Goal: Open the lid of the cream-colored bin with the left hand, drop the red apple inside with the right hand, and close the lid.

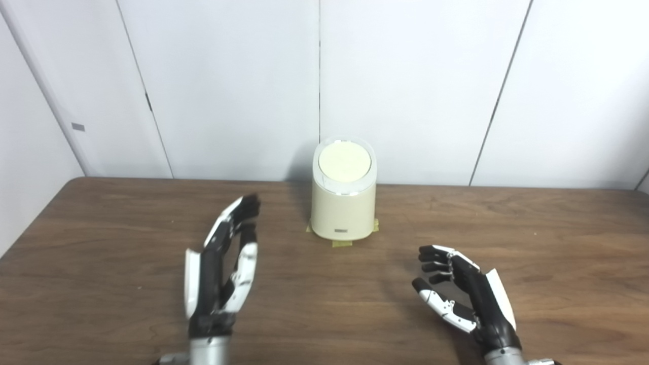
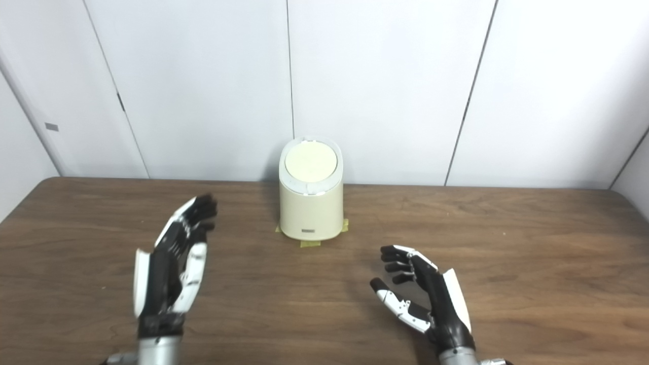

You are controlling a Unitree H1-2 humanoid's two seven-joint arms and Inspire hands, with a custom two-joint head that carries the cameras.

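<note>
Reaching up from the bottom edge, the left hand [image 1: 223, 263] is hovering above the table [image 1: 101, 263] with its fingers [image 1: 242, 207] bent inward to the right and held close together, the palm turned inward toward the middle and the thumb lying alongside. It is holding nothing. The right hand [image 1: 464, 294] is sitting lower and nearer the camera, its palm facing inward too, with its fingers [image 1: 433, 258] loosely curled and spread apart and the thumb pointing forward and left; it is also gripping nothing.

Ahead of both hands, and between them, the cream bin [image 1: 344, 205] is standing upright near the far edge of the table, close to the white wall panels [image 1: 405, 76]. It is lying forward and to the right of the left fingertips, apart from them, and well forward and to the left of the right hand. Its round lid [image 1: 345, 162] is sitting down flat in its pale rim. Small strips of yellow tape [image 1: 342, 244] are showing at the foot of the bin.

No red apple is appearing in either view.

The right eye view is showing more of the table's right end and its far right corner, while the left eye view is showing more of the wall at the left.
</note>
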